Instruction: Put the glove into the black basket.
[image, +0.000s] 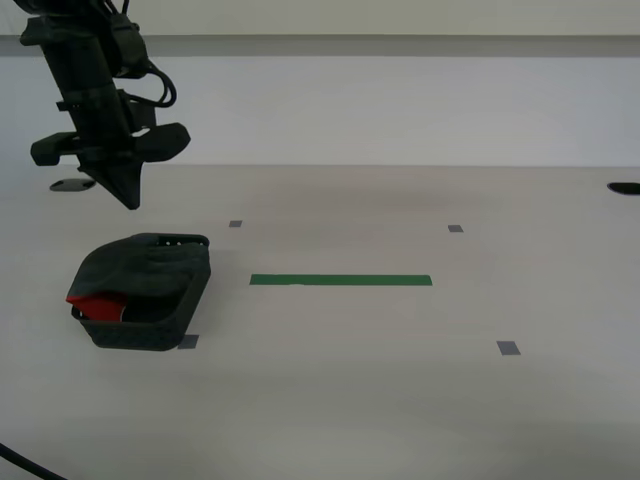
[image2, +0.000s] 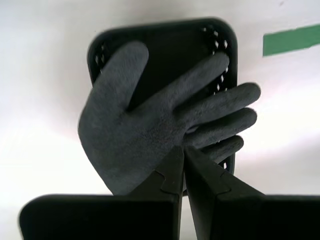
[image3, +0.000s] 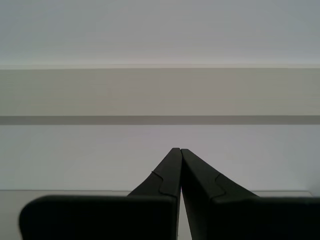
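The glove (image: 140, 265) lies draped over the black basket (image: 150, 335) at the exterior view's left, its red cuff (image: 95, 305) hanging at the basket's left end. In the second wrist view the grey glove (image2: 135, 135) lies spread palm-flat across the basket (image2: 165, 24), its fingers reaching over one rim. My second gripper (image: 128, 200) hangs above the basket, apart from the glove, shut and empty; its tips also show in the second wrist view (image2: 182, 147). My first gripper (image3: 179, 149) is shut and empty and faces a pale wall. It does not show in the exterior view.
A green tape strip (image: 340, 280) lies on the white table to the right of the basket. Small grey tape squares (image: 508, 348) mark the table. Dark holes sit at the table's far edges (image: 623, 188). A cable (image: 25, 462) crosses the bottom left corner.
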